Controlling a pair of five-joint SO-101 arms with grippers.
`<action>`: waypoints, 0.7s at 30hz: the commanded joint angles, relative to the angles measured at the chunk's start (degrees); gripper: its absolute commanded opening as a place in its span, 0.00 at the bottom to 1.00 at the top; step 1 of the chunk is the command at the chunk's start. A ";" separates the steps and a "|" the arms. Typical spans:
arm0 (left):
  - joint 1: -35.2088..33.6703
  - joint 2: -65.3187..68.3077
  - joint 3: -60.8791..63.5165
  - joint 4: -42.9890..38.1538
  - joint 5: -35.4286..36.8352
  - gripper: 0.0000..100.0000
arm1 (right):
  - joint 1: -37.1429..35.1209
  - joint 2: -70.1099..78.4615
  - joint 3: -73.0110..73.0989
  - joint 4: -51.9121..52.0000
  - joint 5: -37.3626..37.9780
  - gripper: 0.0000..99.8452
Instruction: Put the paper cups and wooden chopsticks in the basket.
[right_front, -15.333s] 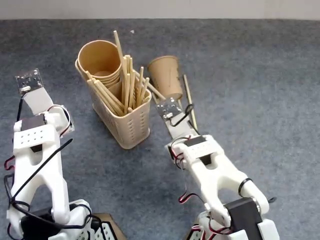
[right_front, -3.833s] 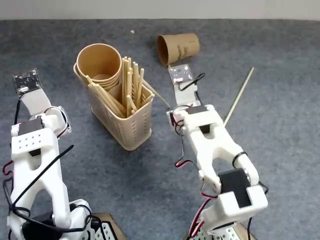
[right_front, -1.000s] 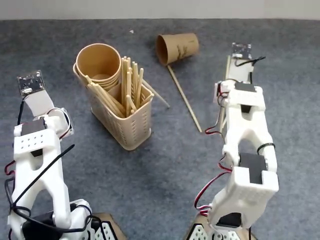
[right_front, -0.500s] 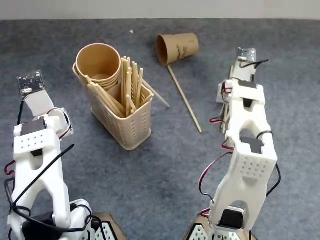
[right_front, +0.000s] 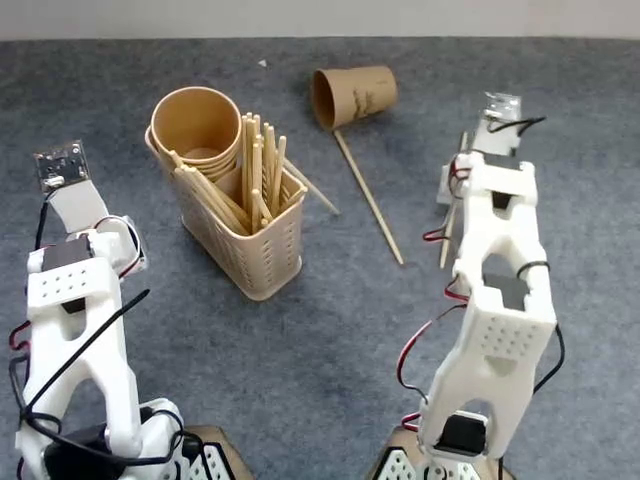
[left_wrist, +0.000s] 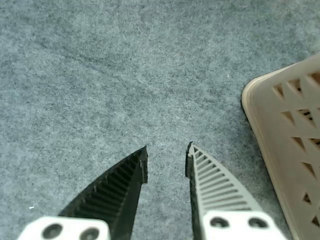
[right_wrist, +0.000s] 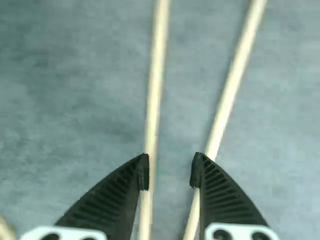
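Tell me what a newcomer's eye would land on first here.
The beige basket left of centre, crammed with wooden chopsticks and stacked paper cups, draws the eye first. Beyond it a lone paper cup lies on its side on the grey carpet, with a loose chopstick just in front of it. The right gripper hangs open over two more chopsticks.

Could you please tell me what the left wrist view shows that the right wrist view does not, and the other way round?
Left wrist view: the perforated wall of the basket, beside the open left hand. Right wrist view: two wooden chopsticks lying apart, running under the open right hand. Both: grey carpet beneath a hand with its fingers apart.
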 joint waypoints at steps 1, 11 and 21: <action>0.66 -1.19 -0.13 -0.79 -0.53 0.15 | 1.19 -7.34 -1.19 2.95 -0.88 0.16; 0.66 -1.19 -0.13 -0.79 -0.53 0.15 | 5.85 -7.52 -1.19 2.51 -0.88 0.16; 0.66 -1.19 -0.13 -0.79 -0.53 0.15 | 1.45 -1.27 2.24 -1.01 -0.88 0.16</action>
